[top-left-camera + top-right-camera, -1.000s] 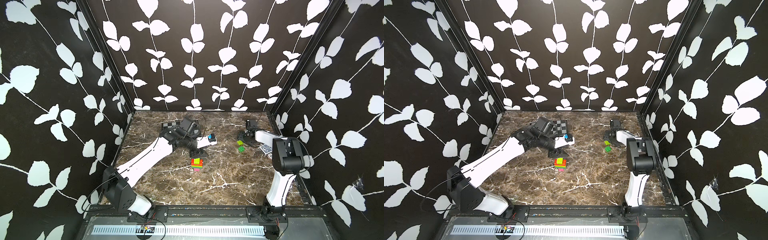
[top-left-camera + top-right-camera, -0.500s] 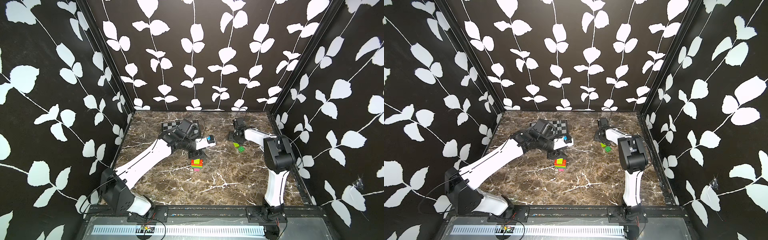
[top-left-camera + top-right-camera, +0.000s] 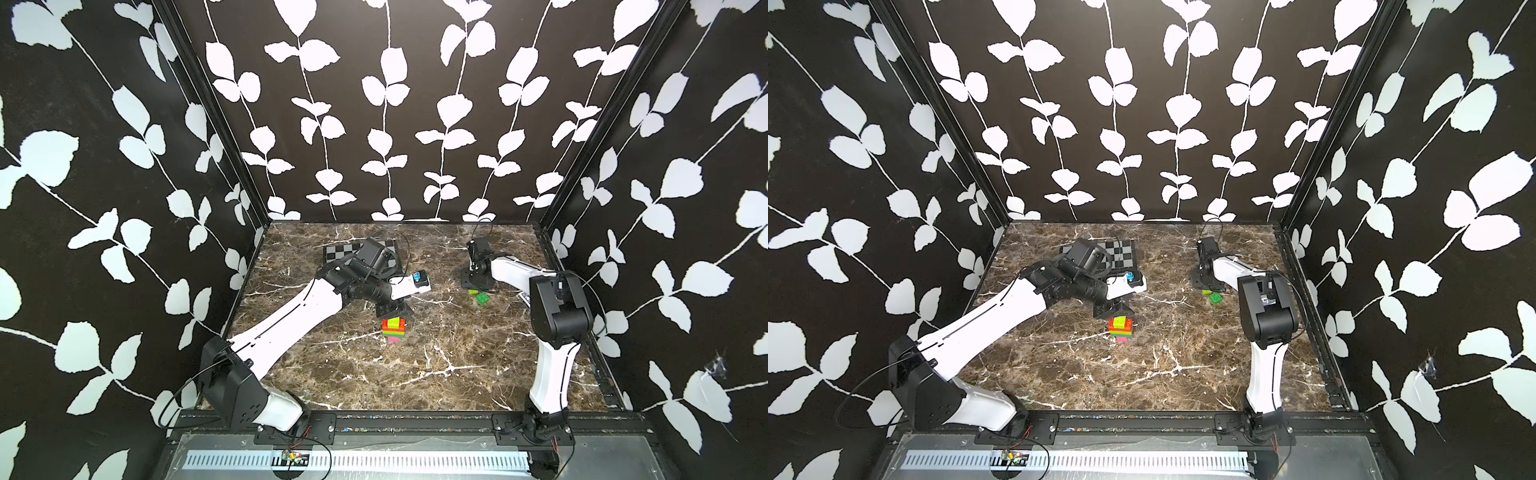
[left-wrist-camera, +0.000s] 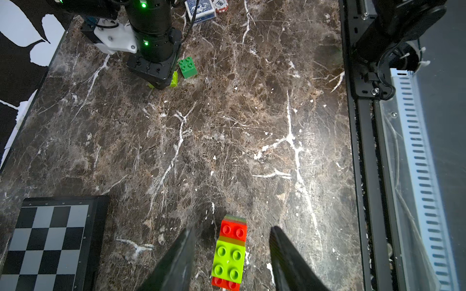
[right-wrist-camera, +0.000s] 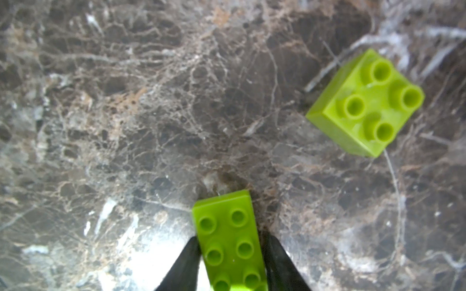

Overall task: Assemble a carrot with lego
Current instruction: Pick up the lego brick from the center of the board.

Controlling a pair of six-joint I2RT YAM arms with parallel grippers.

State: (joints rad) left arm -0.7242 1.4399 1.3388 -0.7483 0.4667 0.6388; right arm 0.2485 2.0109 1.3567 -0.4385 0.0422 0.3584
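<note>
1. Top views: the carrot (image 3: 394,328) stands partly built at centre frame, and a loose green brick (image 3: 482,298) lies right of centre.
2. Left wrist: the left gripper (image 4: 232,228) gapes above the carrot without touching it.
3. Right wrist: the right gripper (image 5: 230,236) pinches a lime brick (image 5: 224,214).

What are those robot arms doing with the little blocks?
Two robot arms are building a carrot out of toy bricks. The carrot is only partly made: a small stack of red, lime and pink bricks standing on the marble table. The left gripper is open, held above the stack but not touching it. Across the table, the right gripper is pinching a long lime brick, next to a green square brick.
</note>
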